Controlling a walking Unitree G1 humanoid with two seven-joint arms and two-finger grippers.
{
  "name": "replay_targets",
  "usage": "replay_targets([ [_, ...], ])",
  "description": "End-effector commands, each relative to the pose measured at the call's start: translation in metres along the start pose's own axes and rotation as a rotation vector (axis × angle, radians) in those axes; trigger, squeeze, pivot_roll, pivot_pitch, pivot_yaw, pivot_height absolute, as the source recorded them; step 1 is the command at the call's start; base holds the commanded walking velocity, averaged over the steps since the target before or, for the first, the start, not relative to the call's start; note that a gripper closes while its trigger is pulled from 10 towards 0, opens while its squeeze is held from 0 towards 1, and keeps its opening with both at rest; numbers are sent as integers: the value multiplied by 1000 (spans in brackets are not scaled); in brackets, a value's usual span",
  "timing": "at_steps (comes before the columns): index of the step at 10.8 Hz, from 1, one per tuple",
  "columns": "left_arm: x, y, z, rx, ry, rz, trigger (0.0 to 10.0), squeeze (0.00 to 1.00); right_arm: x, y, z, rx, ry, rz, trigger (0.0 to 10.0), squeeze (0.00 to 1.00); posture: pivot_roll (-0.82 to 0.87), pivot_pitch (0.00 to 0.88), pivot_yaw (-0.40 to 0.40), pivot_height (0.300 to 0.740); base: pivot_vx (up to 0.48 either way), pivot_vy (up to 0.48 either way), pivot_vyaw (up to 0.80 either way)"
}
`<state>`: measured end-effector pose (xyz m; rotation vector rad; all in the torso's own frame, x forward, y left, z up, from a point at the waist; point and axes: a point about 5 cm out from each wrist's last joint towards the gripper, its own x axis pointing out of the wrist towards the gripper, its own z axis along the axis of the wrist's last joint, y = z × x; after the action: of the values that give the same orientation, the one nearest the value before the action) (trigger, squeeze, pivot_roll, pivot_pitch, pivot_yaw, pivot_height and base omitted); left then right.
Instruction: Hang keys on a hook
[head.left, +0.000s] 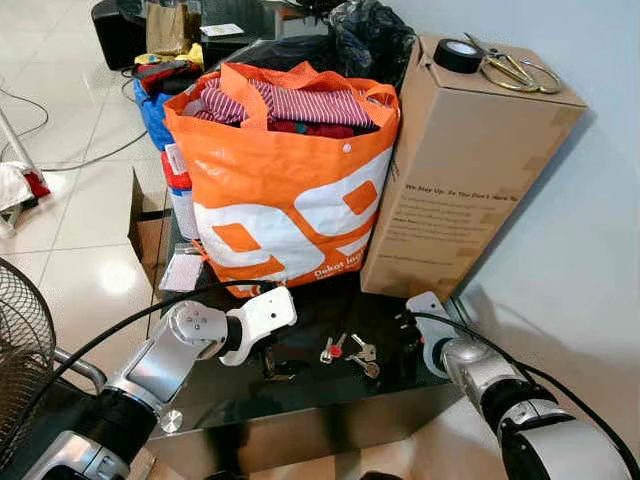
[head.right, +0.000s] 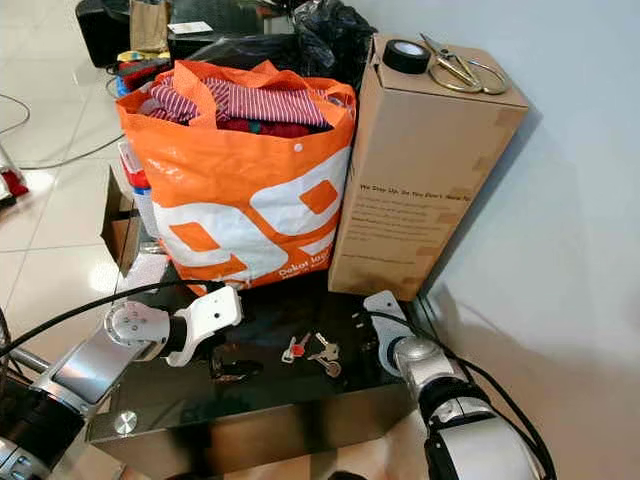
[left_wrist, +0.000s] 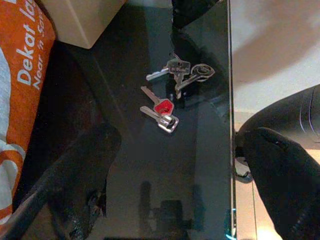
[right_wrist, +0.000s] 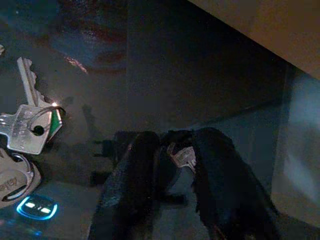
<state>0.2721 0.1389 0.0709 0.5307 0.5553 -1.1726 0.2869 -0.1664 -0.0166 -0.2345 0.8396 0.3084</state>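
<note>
Down on the dark glass counter (head.left: 330, 395), the left gripper (head.left: 272, 362) is seen with its jaws released, spread wide, the fingers (left_wrist: 75, 185) resting low over the glass just beside the keys (head.left: 350, 353) and apart from them. On the other side, the right gripper (right_wrist: 172, 165) is held near the counter's right edge; its jaws are drawn close around a small silvery piece, though what that piece is cannot be told. The keys are laid flat on the glass between the two grippers: a key with a red head (left_wrist: 163, 107) nearest the left jaws, and a cluster of silver keys on a ring (left_wrist: 181, 73) just beyond it. Behind the keys, an orange and white bag (head.left: 285, 190) stuffed with striped clothes is stood on the counter, and a tall cardboard box (head.left: 455, 165) is placed touching its right side. A roll of black tape (head.left: 456, 55) and a pair of scissors (head.left: 512, 70) are laid on top of the box. A fan grille (head.left: 20, 350) is visible at the far left, on the tiled floor (head.left: 70, 220).
</note>
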Motion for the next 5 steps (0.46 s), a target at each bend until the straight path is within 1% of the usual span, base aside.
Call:
replay_targets([
  [1,0,0,5,20,-6,-2,10000,24,-1,-4,4,19,-11,-16,0,0,-84,0,-132,740,0,0,0],
  [5,0,-3,3,10,-2,-6,10000,27,0,0,-2,27,-1,-11,0,0,-83,0,-134,740,0,0,0],
])
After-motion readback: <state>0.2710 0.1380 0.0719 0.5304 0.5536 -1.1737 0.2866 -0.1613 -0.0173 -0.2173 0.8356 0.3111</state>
